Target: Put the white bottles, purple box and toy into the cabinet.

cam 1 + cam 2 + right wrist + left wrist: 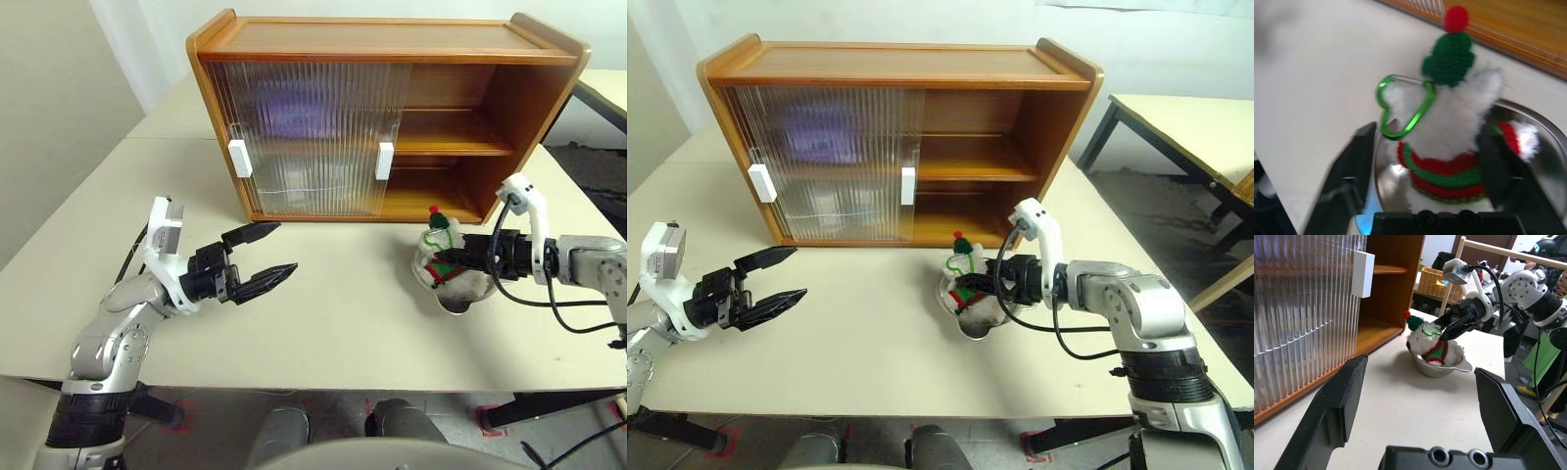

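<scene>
1. While the left gripper [263,258] hangs over the table [323,323] near its left edge, its 2 black fingers stand wide apart with nothing between them.
2. The right gripper [982,287] reaches in from the table's right edge to the toy [443,247], 1 finger on each side of its white body; whether the fingers press on the toy cannot be told.
3. The toy sits upright in a steel bowl [1440,369], which stands on the table just before the cabinet [392,108], toward the table's right edge.
4. The toy has a green hat with a red top, a green heart-shaped clip and a red and green striped band round its middle.
5. The cabinet stands at the far edge of the table. Its ribbed sliding doors [313,137] cover the left half, and the right half lies open with both shelves bare.
6. Behind the ribbed doors a purple shape [818,137] shows blurred on the upper shelf.
</scene>
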You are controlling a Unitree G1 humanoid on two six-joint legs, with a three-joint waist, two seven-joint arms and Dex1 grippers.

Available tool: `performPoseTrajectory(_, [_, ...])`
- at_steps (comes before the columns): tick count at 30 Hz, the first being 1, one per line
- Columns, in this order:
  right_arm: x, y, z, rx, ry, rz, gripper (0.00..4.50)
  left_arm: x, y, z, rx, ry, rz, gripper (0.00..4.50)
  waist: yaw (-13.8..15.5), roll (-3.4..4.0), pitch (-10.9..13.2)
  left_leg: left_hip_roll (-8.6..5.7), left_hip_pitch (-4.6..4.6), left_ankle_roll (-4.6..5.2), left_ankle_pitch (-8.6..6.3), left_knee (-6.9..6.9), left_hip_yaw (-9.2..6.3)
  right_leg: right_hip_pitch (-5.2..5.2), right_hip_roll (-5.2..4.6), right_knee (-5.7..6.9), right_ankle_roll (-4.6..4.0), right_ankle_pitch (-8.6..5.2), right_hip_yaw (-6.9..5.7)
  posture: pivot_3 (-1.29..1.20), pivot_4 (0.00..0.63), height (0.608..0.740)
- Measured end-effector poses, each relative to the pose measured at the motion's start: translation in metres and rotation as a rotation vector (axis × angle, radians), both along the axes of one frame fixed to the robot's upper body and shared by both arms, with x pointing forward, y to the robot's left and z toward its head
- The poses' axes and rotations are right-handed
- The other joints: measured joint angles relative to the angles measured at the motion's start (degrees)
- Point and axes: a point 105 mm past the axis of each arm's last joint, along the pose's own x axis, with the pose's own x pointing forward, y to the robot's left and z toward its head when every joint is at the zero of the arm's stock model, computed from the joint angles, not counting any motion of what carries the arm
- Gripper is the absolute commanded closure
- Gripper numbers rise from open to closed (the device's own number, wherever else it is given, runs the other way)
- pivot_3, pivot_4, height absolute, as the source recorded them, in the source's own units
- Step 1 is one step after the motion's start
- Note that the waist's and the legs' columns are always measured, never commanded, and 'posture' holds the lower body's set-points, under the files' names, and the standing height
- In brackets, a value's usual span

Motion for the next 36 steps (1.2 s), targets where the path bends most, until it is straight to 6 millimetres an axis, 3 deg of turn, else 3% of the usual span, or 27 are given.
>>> performPoseTrajectory(6, [0.003,-0.006,-0.009,-0.101,-0.016,0.012,3.85,0.001,0.0,0.002,-0.006,-0.006,0.009,0.0,0.0,-0.01,0.0,0.0,0.01,0.0,0.0,0.0,-0.01,0.0,0.0,0.0,0.01,0.0,0.0,-0.02,0.0,0.74])
performPoseTrajectory(9, [0.004,-0.007,-0.011,-0.112,-0.023,0.019,4.43,0.001,0.0,0.002,-0.009,-0.008,0.011,0.0,0.1,-0.03,0.0,0.0,0.01,0.0,0.0,0.0,-0.01,0.0,0.0,0.0,0.02,0.01,0.0,-0.02,0.0,0.74])
performPoseTrajectory(15, [0.012,-0.007,-0.005,-0.068,-0.037,0.003,4.48,0.001,0.0,0.003,-0.01,-0.009,0.011,0.0,0.0,-0.02,0.0,0.01,0.01,0.01,0.0,0.0,0.01,-0.03,0.0,0.01,0.02,0.04,0.02,-0.02,0.0,0.74])
performPoseTrajectory(26, [0.014,-0.017,0.049,0.103,-0.075,0.024,4.49,0.005,-0.001,0.008,-0.013,-0.026,0.014,0.0,0.4,0.01,0.0,-0.02,-0.07,0.0,0.0,0.0,0.07,-0.08,-0.01,0.0,-0.01,0.02,0.04,-0.03,0.0,0.74])
performPoseTrajectory(29, [0.022,-0.015,0.072,0.137,-0.143,0.024,4.49,0.005,-0.001,0.009,-0.014,-0.026,0.013,0.0,0.2,0.02,-0.1,-0.02,-0.05,0.0,0.01,0.01,0.1,-0.09,0.0,0.01,-0.02,0.04,0.04,-0.03,0.0,0.74])
performPoseTrajectory(33, [0.038,-0.015,0.119,0.22,-0.313,-0.009,4.49,0.005,-0.001,0.009,-0.013,-0.026,0.009,0.0,0.0,0.06,-0.1,0.03,0.0,0.01,0.01,0.0,0.11,-0.09,0.01,0.01,-0.13,0.12,0.06,-0.04,0.0,0.74])
performPoseTrajectory(36, [0.046,-0.015,0.134,0.283,-0.379,-0.042,4.49,0.005,-0.001,0.009,-0.009,-0.026,0.005,0.0,0.0,0.08,-0.1,0.04,-0.03,0.02,0.0,-0.01,0.09,-0.16,-0.01,0.01,-0.26,0.19,0.06,-0.04,0.0,0.74])
